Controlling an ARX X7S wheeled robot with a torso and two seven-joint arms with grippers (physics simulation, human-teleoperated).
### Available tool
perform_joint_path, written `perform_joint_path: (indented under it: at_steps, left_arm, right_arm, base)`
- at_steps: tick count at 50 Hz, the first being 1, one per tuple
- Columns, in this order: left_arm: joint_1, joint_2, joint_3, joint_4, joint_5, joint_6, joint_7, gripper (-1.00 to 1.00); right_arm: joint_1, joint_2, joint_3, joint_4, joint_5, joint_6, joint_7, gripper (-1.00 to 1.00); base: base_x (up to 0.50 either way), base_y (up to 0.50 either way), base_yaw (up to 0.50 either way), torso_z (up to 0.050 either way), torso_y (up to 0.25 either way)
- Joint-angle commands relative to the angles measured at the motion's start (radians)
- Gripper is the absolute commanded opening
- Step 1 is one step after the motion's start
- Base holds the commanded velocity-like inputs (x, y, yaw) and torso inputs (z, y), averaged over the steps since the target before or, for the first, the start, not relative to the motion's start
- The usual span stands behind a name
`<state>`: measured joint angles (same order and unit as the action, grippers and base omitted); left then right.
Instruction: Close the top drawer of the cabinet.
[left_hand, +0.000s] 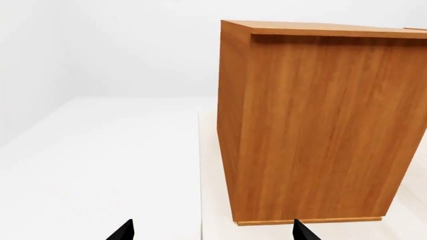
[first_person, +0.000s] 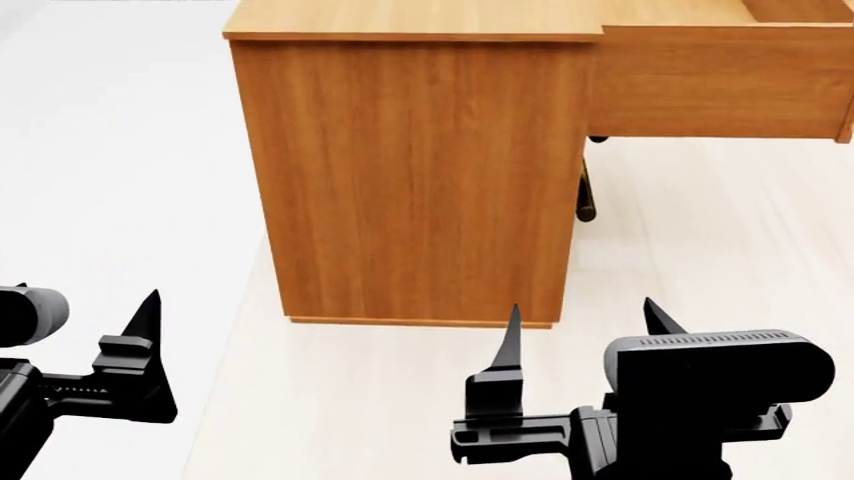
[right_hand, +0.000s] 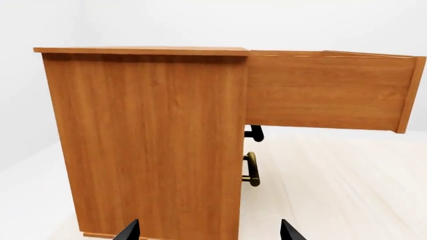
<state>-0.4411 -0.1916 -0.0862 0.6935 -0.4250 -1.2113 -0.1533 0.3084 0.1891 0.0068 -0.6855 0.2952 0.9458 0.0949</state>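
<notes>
The head camera is looking forward and down at the cabinet (first_person: 414, 170) from its plain side. The left wrist camera is facing that same side panel from close in. The right wrist camera, low and near, is also catching the top drawer (right_hand: 327, 90) jutting out.

Matte black arms, each gripper (first_person: 581, 335) with slim pointed black fingers (first_person: 509, 340)

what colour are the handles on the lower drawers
Brass, on the lower handle; the one above looks dark in shadow. Right wrist view shows them best.
</notes>
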Motion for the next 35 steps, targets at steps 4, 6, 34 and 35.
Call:
perform_joint_path:
  at_steps: [4,6,34,35]
  left_arm:
    - [0.000,-0.003,0.003,-0.004,-0.008,0.004,-0.007,1.00]
    - [0.000,-0.004,0.003,-0.003,-0.009,0.004,-0.009,1.00]
    - [0.013,-0.017,0.016,-0.014,-0.001,0.054,-0.028,1.00]
    - [0.021,-0.018,0.017,-0.014,0.000,0.064,-0.025,1.00]
  right_arm:
    - [0.003,0.003,0.003,0.004,0.013,-0.002,0.006,1.00]
    - [0.002,0.006,0.000,0.003,0.013,-0.001,0.007,1.00]
    - [0.047,0.062,-0.017,0.082,-0.052,-0.038,0.061,1.00]
    - [0.049,0.065,0.009,0.088,-0.043,-0.032,0.060,1.00]
  base:
    - [0.50,0.00,0.00,0.000,0.000]
    - [0.50,0.00,0.00,0.000,0.000]
    - [0.21,0.00,0.00,0.000,0.001]
    - [0.00,0.00,0.00,0.000,0.000]
